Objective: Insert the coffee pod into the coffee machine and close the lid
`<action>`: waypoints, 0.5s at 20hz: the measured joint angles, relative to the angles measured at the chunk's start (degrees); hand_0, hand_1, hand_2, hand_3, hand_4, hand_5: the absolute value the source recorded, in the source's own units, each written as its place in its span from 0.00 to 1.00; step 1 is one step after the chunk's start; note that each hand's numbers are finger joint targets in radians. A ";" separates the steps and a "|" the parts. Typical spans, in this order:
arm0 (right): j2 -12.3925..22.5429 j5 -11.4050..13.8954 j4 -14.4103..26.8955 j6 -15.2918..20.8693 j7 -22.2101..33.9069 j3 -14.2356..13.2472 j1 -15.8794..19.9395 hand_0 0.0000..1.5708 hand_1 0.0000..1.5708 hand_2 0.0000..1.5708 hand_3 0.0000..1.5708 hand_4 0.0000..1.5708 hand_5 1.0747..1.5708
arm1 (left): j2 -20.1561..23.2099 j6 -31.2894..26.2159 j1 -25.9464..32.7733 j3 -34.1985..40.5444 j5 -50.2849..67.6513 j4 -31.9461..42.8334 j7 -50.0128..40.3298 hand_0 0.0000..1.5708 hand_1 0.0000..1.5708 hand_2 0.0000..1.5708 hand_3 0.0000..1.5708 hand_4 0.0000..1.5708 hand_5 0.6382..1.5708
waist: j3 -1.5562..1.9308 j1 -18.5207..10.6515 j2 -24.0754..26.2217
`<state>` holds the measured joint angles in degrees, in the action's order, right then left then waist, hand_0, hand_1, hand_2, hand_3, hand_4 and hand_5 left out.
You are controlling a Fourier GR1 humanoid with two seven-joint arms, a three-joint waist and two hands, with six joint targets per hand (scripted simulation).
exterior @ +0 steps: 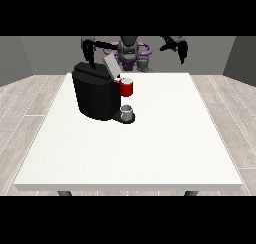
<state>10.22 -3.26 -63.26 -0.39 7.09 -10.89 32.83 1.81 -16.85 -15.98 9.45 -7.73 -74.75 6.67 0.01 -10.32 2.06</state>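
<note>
Far left on table (150,153): coffee machine (95,95), lid (111,65) propped up. Hand at view's left (90,50) raised behind, fingers hanging relaxed, nothing held. Hand at view's right (176,45) likewise. Lid could be clipped, machine shoved, if approached carelessly.

One white table (150,148) carries everything here. On it stands one black coffee machine (95,95), and that machine has one grey lid (111,66), tilted up. There is one red part (127,88) at the machine's head, with a pale top. There is one small grey cup (127,111) on the machine's base. Behind the table is one robot (129,50) with two black hands: one hand at the view's left (89,50) and one hand at the view's right (177,45).
</note>
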 measured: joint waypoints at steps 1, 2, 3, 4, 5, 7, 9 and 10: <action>-0.60 0.45 0.31 0.23 -0.12 0.75 0.01 0.00 0.00 0.00 0.00 0.00 1.00 | -0.11 0.38 0.35 -0.13 0.19 -0.99 -0.94 0.00 0.00 0.00 0.00 0.24 1.00 | -0.01 0.17 0.06; -0.36 0.28 0.58 -0.36 -0.66 0.83 0.60 0.00 0.00 0.00 0.00 0.00 1.00 | 0.60 0.22 0.45 0.17 0.50 -1.53 -0.58 0.00 0.00 0.00 0.00 0.23 1.00 | 0.00 0.42 -0.72; -0.49 0.30 1.02 -0.54 -1.16 1.05 0.89 0.00 0.00 0.00 0.00 0.00 1.00 | 1.06 0.05 0.62 0.40 1.10 -2.38 -1.29 0.00 0.00 0.00 0.00 0.21 1.00 | 0.00 0.55 -1.05; -0.66 0.45 0.89 -0.64 -0.73 1.58 1.63 0.00 0.00 0.00 0.00 0.00 1.00 | 1.52 0.06 1.27 0.55 1.08 -2.33 -0.59 0.00 0.00 0.00 0.00 0.20 1.00 | 0.01 0.88 -1.36; -0.76 0.61 1.14 -0.58 -0.54 1.90 2.31 0.00 0.00 0.00 0.00 0.00 1.00 | 2.10 -0.23 1.23 0.85 1.66 -2.85 -1.03 0.00 0.00 0.00 0.00 0.20 1.00 | -0.01 1.04 -1.62; -0.84 0.91 2.03 -0.64 -1.24 2.26 3.53 0.00 0.00 0.00 0.00 0.00 1.00 | 2.26 0.85 1.02 0.72 1.43 -3.88 -0.94 0.00 0.00 0.00 0.00 0.20 1.00 | 0.00 1.31 -2.77; -0.73 1.21 2.90 -0.47 -2.26 2.27 4.45 0.00 0.00 0.00 0.00 0.05 1.00 | 2.28 1.45 2.23 -0.04 0.74 -5.15 -0.71 0.00 0.00 0.00 0.00 0.22 1.00 | -0.01 0.90 -3.37; -0.95 1.25 3.00 -0.65 -2.08 2.65 4.80 0.00 0.00 0.00 0.00 0.00 1.00 | 2.50 1.88 2.63 0.11 0.62 -5.10 -0.59 0.00 0.00 0.00 0.00 0.22 1.00 | -0.01 1.26 -3.45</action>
<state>9.27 -2.01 -60.26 -1.04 5.01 -8.24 37.64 4.31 -14.97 -13.35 9.56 -7.11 -79.85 6.08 -0.01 -9.05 -1.39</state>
